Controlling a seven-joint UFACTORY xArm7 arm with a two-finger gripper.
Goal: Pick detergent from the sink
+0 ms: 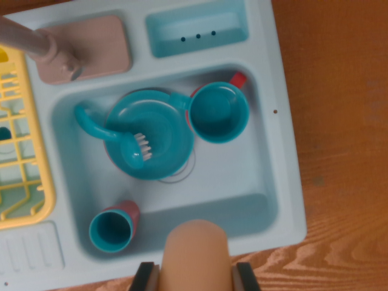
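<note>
I see no brand, label or lettering anywhere; every surface here but the table is plain coloured plastic.

The gripper (pixel 195 277) sits at the near edge of the wrist view, and only the tops of its two dark fingers (pixel 145 276) show. They stand close on either side of the detergent (pixel 197 248), a smooth peach-coloured bottle with a rounded end. The fingers look pressed against it, so the hand is narrowed around the bottle. The bottle's lower part is cut off by the frame. It overlaps the near rim of the sink (pixel 285 182), and I cannot tell how high it is above the sink.

In the basin a teal plate (pixel 163 130) carries a brush (pixel 100 124) with white bristles, its curved handle reaching towards the wrist view's left. A teal cup (pixel 218 112) touches the plate on the wrist view's right. Something red (pixel 238 79) peeks out behind the cup, mostly hidden, and I cannot make out what it is. A small cup (pixel 114 227), teal inside and reddish outside, stands upright in the near corner, on the wrist view's left.

On the far rim, a tan tap (pixel 36 45) is blurred and cut off at the corner. A recessed tray (pixel 197 27) with three small holes sits beside it. A yellow rack (pixel 21 151) is cut by the wrist view's left edge. The sink rests on a wooden table (pixel 339 121).
</note>
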